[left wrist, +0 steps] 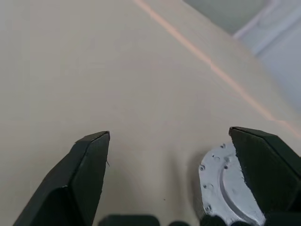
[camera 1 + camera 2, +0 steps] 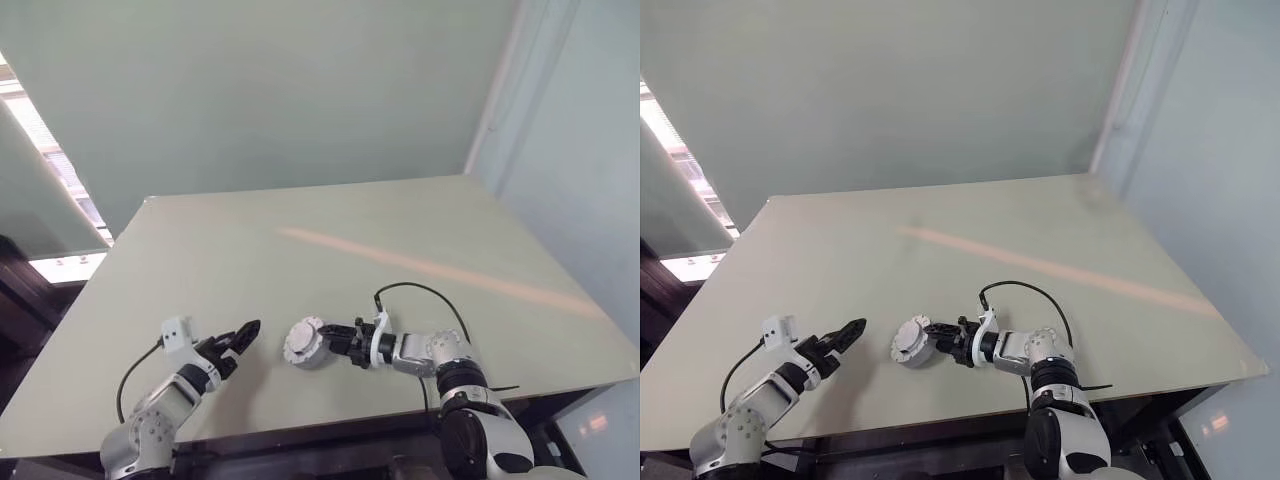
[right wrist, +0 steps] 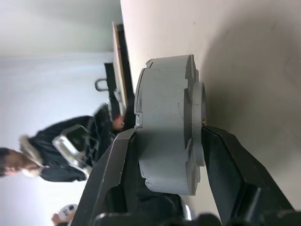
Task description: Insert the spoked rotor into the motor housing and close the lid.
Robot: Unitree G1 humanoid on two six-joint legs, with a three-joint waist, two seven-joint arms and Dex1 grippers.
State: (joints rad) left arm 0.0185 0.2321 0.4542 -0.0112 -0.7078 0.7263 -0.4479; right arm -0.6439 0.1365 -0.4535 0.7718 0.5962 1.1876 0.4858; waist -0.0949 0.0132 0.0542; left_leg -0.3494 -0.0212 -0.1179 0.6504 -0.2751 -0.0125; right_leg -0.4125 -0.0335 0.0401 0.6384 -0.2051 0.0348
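Motor housing [image 2: 305, 343]: one pale grey, round, chunky part with notched edges and a raised hub on one face, closed up so that nothing inside it can be seen. It is held roughly flat above the front of the one table [image 2: 330, 240], gripped across its flat faces by the right claw [image 2: 330, 342], whose fingers stand partly apart around it. The left claw [image 2: 240, 337] hangs just beside it, spread wide and empty. One person sits beyond the table.
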